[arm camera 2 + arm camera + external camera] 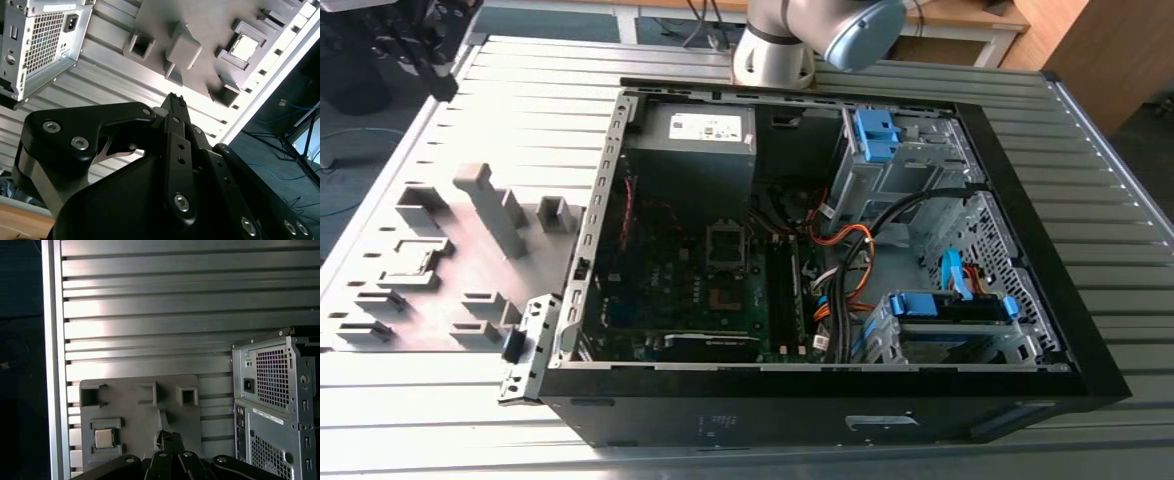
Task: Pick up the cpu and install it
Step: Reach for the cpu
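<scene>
Black gripper (176, 100) links crowd the foreground in both wrist views. Its two fingers are pressed together at the tip with nothing between them. In the exterior view the gripper hangs at the far left, over a corner of the slatted metal table (520, 100) and well apart from the computer case.

Moving right in that view comes the grey holder tray (454, 292), which lies on the table just beside the case. The cpu (103, 438) sits in one of the tray's square pockets, on the side of the tray away from the case. The first wrist view shows it plainly, with the gripper above the tray and clear of the chip.

Further right lies the open computer case (787, 415), on its side with the main board exposed. The socket (727, 243) is near the middle of the board. Whether its metal frame is lifted, I cannot tell.

I judge the job barely begun. The chip has not been picked up and the fingers grip nothing, so the pick, the carry across to the case and the seating in the socket all remain.

The cpu lies flat with its dull silver top facing up towards the wrist cameras. Being square, it has no real long axis. Its edges run in line with the pocket walls, and one pair runs along the table's slats.
</scene>
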### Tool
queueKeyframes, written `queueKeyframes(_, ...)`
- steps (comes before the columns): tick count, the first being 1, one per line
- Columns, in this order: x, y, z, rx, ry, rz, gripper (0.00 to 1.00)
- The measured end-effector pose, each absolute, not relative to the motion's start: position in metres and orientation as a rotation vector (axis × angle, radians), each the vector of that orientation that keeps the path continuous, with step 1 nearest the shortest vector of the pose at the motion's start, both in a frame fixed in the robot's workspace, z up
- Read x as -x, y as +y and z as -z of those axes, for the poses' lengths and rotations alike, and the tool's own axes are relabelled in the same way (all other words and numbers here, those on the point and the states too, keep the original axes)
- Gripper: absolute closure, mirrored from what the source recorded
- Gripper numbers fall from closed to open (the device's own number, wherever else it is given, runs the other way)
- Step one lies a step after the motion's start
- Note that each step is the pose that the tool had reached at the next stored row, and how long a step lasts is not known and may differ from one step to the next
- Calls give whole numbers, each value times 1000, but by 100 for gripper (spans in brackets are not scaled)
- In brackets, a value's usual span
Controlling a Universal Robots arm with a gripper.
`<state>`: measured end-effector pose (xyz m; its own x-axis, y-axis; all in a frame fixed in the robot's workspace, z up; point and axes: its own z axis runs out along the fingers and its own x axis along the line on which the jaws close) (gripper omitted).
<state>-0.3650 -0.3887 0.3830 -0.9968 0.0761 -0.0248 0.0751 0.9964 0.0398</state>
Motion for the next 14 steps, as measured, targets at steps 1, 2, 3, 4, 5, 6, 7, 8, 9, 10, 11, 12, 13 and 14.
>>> queueKeyframes(1, 368, -389, -383, -118, 3112, -60, 89)
queueKeyframes(2, 371, -388, -382, -118, 3113, -59, 89)
queueKeyframes(3, 374, -388, -382, -118, 3113, -59, 89)
queueKeyframes(4, 377, -388, -381, -118, 3112, -58, 89)
queueKeyframes(5, 380, -388, -380, -118, 3112, -58, 89)
queueKeyframes(6, 383, -388, -379, -118, 3112, -58, 89)
queueKeyframes(7, 386, -388, -379, -118, 3112, -57, 89)
queueKeyframes(8, 388, -388, -378, -118, 3112, -57, 89)
queueKeyframes(9, 391, -388, -377, -118, 3112, -56, 89)
queueKeyframes(10, 393, -388, -376, -118, 3112, -56, 89)
queueKeyframes(11, 395, -388, -376, -118, 3112, -56, 89)
queueKeyframes(12, 396, -388, -375, -118, 3112, -56, 89)
queueKeyframes(13, 397, -388, -375, -118, 3112, -56, 89)
queueKeyframes(14, 397, -388, -375, -118, 3112, -56, 89)
